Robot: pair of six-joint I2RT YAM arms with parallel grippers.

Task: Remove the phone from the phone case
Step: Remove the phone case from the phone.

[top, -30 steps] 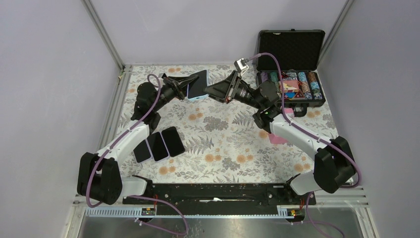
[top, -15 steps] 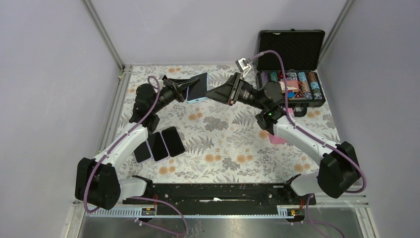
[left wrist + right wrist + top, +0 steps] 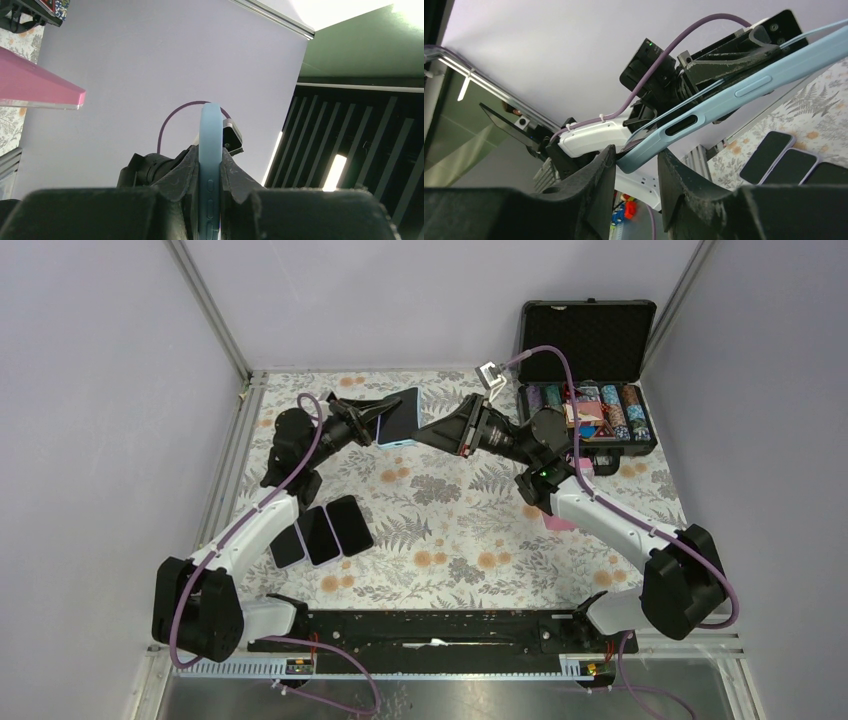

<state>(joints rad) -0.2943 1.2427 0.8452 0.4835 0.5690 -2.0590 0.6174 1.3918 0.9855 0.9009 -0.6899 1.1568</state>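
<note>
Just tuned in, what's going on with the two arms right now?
The left gripper is shut on the phone, in its light blue case, holding it up above the far side of the table. The right gripper is at the case's free end, its fingers closed on the case's corner. The phone is not out yet. Three other phones lie on the table beside the left arm.

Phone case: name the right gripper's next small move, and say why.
Probably start peeling the phone case's corner back with the right gripper. The left gripper is shut on the case's other end, holding it in the air. The right fingers sit either side of the light-blue corner, closed on it.
</note>
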